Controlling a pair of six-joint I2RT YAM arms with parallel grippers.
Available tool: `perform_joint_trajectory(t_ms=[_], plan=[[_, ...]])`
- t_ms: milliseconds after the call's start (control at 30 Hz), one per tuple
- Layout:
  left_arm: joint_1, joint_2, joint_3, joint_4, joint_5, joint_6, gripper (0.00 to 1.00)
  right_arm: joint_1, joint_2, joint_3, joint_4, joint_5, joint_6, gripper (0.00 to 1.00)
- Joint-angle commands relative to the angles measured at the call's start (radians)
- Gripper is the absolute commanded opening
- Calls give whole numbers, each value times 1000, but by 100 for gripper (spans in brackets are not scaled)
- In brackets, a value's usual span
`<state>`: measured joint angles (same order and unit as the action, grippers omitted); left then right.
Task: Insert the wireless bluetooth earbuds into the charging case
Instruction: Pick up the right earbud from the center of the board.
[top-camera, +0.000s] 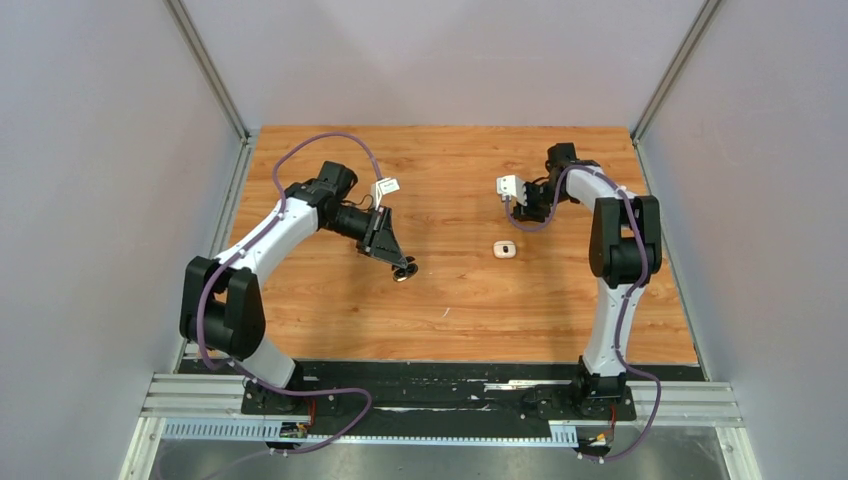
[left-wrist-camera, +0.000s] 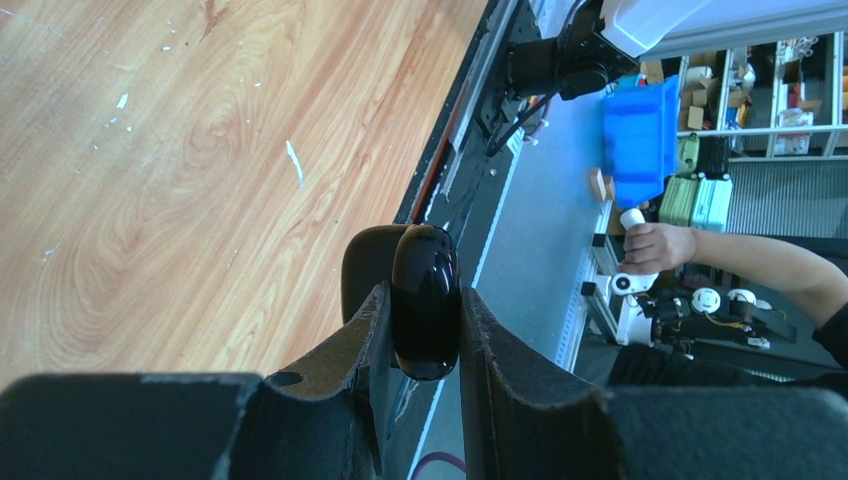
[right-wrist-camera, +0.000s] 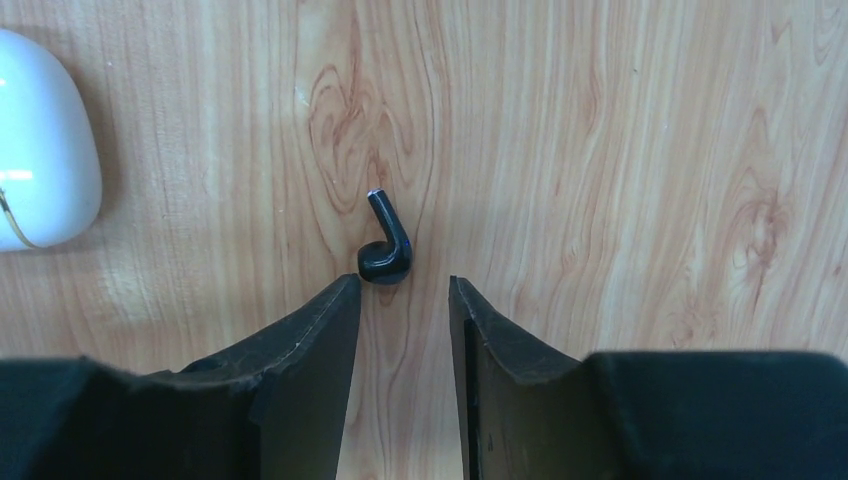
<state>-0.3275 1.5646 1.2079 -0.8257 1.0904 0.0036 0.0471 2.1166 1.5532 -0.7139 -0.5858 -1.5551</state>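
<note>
Wooden tabletop (top-camera: 330, 330) enclosed by plain grey walls (top-camera: 90, 150), worked by two arms.
A glossy black case (left-wrist-camera: 425, 335) is clamped between the fingers of the left gripper (left-wrist-camera: 423, 293). The right gripper (right-wrist-camera: 403, 285) is held apart, and a black earbud (right-wrist-camera: 385, 250) is seen lying on the scuffed wood just ahead of its tips, with a white case (right-wrist-camera: 40, 140) near. Past the table edge, a blue bin (left-wrist-camera: 640, 140) and a person's hand (left-wrist-camera: 655, 245) are visible.

One black earbud (right-wrist-camera: 385, 250), one white case (right-wrist-camera: 40, 140) and one black case (left-wrist-camera: 425, 300) show.
</note>
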Motion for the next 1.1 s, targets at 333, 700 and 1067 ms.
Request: perform_joint_trajectory(t_ms=[333, 700, 1067], plan=[[-5, 38, 56, 48, 24, -22, 0, 3, 112, 163, -289, -16, -84, 38], [-5, 40, 46, 53, 25, -25, 0, 31, 193, 261, -356, -20, -49, 36], [-5, 34, 39, 55, 27, -28, 0, 47, 211, 263, -384, 17, -14, 32]])
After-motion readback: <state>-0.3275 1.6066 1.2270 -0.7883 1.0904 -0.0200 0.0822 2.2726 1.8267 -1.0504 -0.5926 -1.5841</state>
